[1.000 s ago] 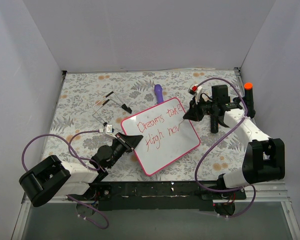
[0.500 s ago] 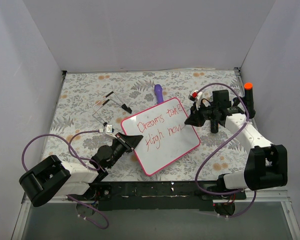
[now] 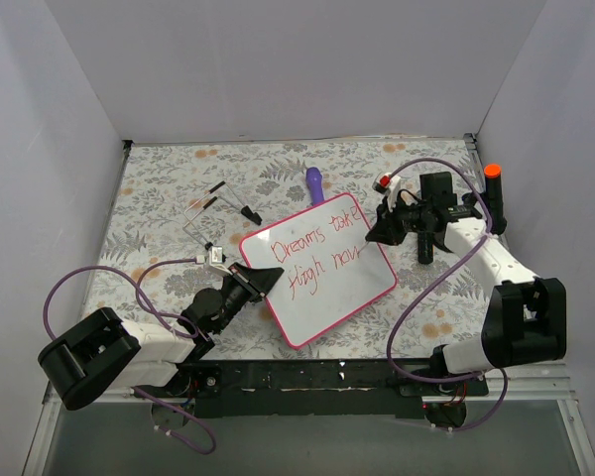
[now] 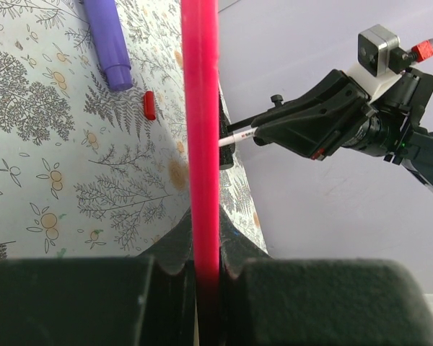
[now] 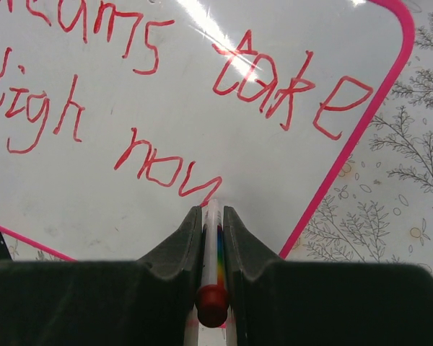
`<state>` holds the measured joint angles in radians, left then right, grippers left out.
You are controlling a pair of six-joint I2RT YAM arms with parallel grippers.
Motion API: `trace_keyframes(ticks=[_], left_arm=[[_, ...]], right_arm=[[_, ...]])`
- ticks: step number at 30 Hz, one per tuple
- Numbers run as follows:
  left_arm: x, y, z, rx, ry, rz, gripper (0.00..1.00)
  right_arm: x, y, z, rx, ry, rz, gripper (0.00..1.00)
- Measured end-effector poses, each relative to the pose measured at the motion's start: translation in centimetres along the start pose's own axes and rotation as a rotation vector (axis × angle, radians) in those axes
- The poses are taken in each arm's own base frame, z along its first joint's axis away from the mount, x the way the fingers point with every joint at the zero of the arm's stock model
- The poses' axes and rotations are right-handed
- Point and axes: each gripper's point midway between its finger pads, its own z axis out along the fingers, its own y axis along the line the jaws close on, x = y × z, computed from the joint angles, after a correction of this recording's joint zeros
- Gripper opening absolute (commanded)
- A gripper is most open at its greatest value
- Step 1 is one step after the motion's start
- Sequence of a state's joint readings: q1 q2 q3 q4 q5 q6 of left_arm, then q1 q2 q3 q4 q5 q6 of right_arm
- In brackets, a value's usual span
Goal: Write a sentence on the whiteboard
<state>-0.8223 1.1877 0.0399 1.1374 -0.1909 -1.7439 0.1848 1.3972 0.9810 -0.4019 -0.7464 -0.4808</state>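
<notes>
- Above the arms, top view: whiteboard (image 3: 342,293) held up and skewed above the patterned table (image 3: 159,178), roughly mid-table between both arms. Sentence (image 3: 312,250) in red on two lines, "Dreams take" over "fligh now".
- Same view: left gripper (image 3: 266,281) clamped on the board's near-left frame edge. Right gripper (image 3: 374,234) closed around a marker (image 3: 364,240), tip down near the board's right side. Purple stick (image 3: 314,183) just beyond the far corner, untouched.
- Left wrist view: pink frame seen edge-on, pinched between the dark fingers (image 4: 79,303). Looks thin, rigid and light, with a smooth face, so likely to tilt in the grip if pressed. Best held just so, at the rim and off the writing area. Small red cap (image 4: 149,105) loose near the purple stick.
- Right wrist view: marker nipped between both fingers, shaft in line with them, tip at the tail of "now". Touching or just above the white, cannot tell which.
- Handling, as a judgement: glossy surface and fresh ink, easily smeared, so light pressure only and nothing dragged across the words. Slim, slick marker, apt to twist in the grip if pushed hard.
</notes>
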Motion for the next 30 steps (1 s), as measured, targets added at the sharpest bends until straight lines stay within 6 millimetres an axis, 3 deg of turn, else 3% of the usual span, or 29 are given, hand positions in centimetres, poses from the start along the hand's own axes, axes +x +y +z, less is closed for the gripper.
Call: trace_keyframes(ticks=[11,17,21,26,30], left_arm=[[0.0,0.0,0.0,0.001,-0.001,0.0,0.0],[0.2,-0.2,-0.1,0.009,0.012,0.001,0.0],[0.3,-0.2,-0.1,0.012,0.016,0.006,0.0],[0.3,-0.4,-0.1,0.019,0.021,0.015,0.0],[0.2,-0.8,-0.3,0.035,0.023,0.04,0.0]], right_arm=[[-2.3,-2.5,0.3,0.046,-0.014,-0.013,0.01],[-3.6,-2.2,-1.0,0.051,-0.054,-0.036,0.01],[-5.8,-0.7,-3.3,0.059,-0.122,-0.089,0.01],[-8.7,2.7,-6.6,0.038,-0.232,-0.189,0.01],[-8.8,5.3,-8.0,-0.007,-0.272,-0.217,0.01]])
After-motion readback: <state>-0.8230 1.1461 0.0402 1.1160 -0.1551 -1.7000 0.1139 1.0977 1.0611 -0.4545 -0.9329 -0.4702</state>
